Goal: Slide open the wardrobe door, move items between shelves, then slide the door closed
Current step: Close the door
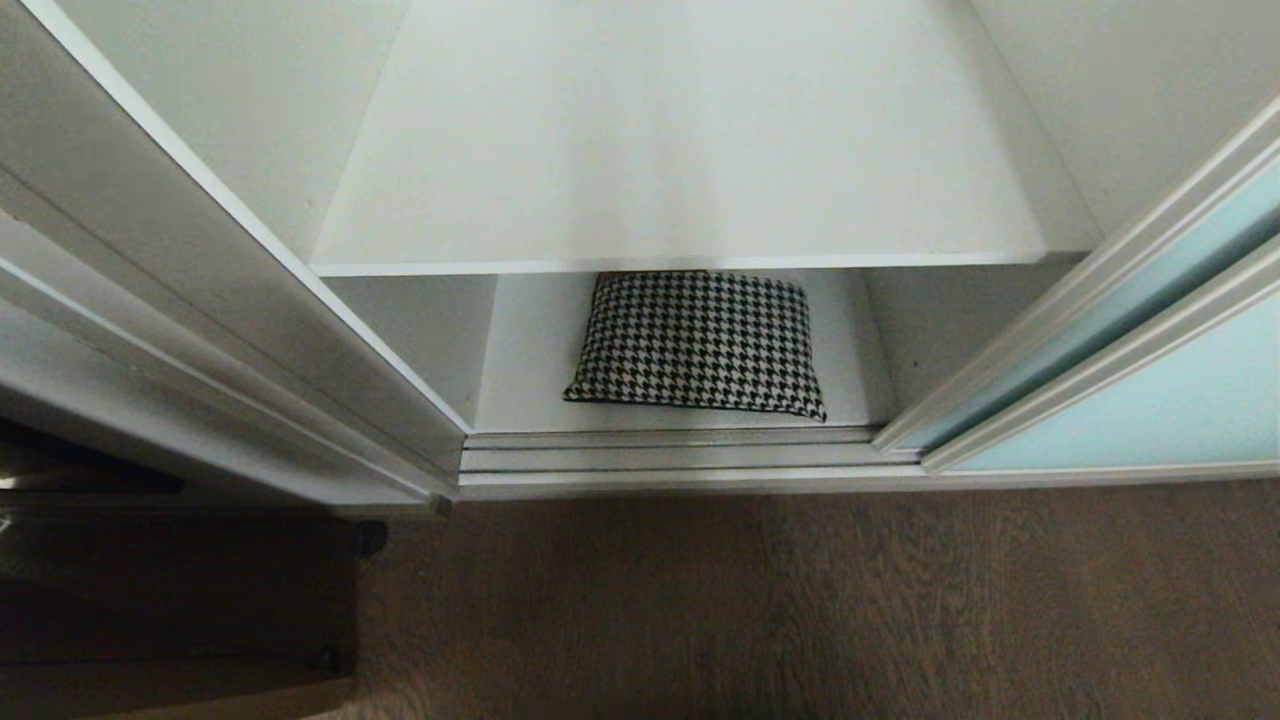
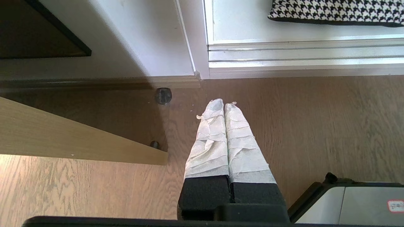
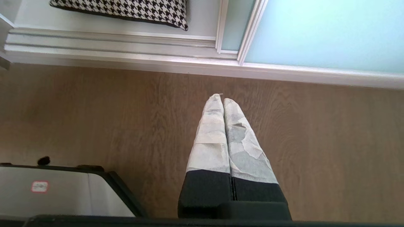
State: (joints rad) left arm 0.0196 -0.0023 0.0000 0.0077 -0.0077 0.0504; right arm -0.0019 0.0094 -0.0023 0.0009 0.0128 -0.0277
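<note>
The sliding wardrobe door (image 1: 1180, 400) of frosted aqua glass stands slid to the right, so the compartment is open. A black-and-white houndstooth bundle (image 1: 700, 342) lies on the bottom shelf (image 1: 530, 360), near its front. The white shelf (image 1: 680, 150) above it is bare. Neither arm shows in the head view. My left gripper (image 2: 224, 103) is shut, empty, over the wood floor in front of the wardrobe's left post. My right gripper (image 3: 222, 98) is shut and empty too, over the floor before the door's edge (image 3: 249, 31). The houndstooth bundle (image 3: 126, 9) shows in both wrist views.
Metal door tracks (image 1: 670, 455) run along the wardrobe's threshold. The white side post (image 1: 250, 330) rises at left. A pale wooden board (image 2: 72, 135) and a round doorstop (image 2: 163, 96) sit on the floor at left. My base's corner (image 2: 353, 201) is close to both grippers.
</note>
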